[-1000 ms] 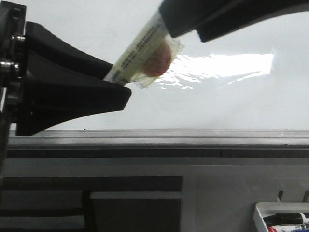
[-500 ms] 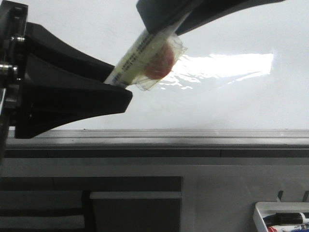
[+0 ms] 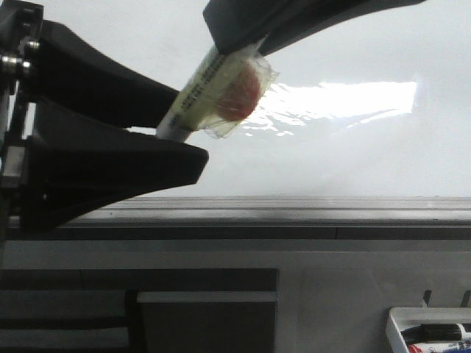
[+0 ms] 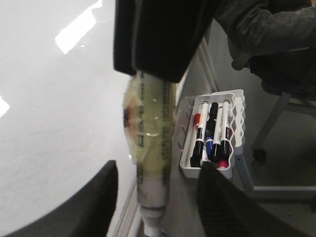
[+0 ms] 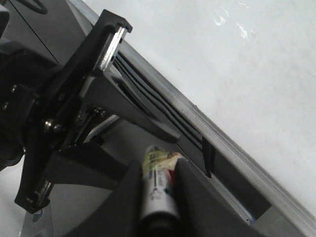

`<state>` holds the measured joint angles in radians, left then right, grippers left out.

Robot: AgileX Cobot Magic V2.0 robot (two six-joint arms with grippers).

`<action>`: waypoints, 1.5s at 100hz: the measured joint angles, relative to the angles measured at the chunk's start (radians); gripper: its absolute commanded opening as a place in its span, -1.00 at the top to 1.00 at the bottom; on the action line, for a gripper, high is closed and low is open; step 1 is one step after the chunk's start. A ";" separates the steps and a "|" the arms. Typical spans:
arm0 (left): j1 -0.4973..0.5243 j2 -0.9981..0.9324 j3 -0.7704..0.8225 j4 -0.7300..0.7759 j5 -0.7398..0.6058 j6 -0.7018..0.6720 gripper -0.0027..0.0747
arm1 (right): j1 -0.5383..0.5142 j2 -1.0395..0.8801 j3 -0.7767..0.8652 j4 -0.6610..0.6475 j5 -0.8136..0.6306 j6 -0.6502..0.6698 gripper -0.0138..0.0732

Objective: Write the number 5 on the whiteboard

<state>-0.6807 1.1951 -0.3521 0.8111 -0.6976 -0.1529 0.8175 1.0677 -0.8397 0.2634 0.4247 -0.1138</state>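
Observation:
The whiteboard (image 3: 353, 154) is a glossy white board with a glare patch and a grey metal rim (image 3: 294, 209); it also shows in the right wrist view (image 5: 237, 64). No number 5 shows on it. My right gripper (image 3: 235, 40) is shut on a marker (image 3: 213, 88) wrapped in yellowed tape with a red patch, and holds it slanted above the board. In the right wrist view (image 5: 157, 170) the marker (image 5: 157, 190) sits between its fingers. My left gripper (image 3: 188, 132) is open, with the marker's white end between its spread fingers (image 4: 98, 197), touching neither.
A small white tray (image 4: 236, 101) holding several markers stands off the board beside its rim, at the lower right in the front view (image 3: 397, 327). A person's grey sleeve (image 4: 261, 24) and a chair are beyond the tray.
My left gripper's jaws have spread apart and let go of the marker's end. My right gripper has shifted left with the marker.

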 measured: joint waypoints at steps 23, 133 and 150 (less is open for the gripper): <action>0.000 -0.070 0.000 -0.081 0.030 -0.010 -0.20 | -0.026 0.002 0.000 0.000 -0.004 0.018 0.82; 0.074 -0.367 0.002 -0.437 0.347 -0.017 -0.20 | -0.265 0.321 -0.313 0.016 0.111 -0.029 0.82; 0.074 -0.367 0.002 -0.437 0.347 -0.017 -0.20 | -0.305 0.279 -0.300 0.004 0.162 -0.027 0.82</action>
<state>-0.6072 0.8284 -0.3502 0.3736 -0.3504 -0.1699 0.5128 1.3469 -1.1400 0.2676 0.5871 -0.1407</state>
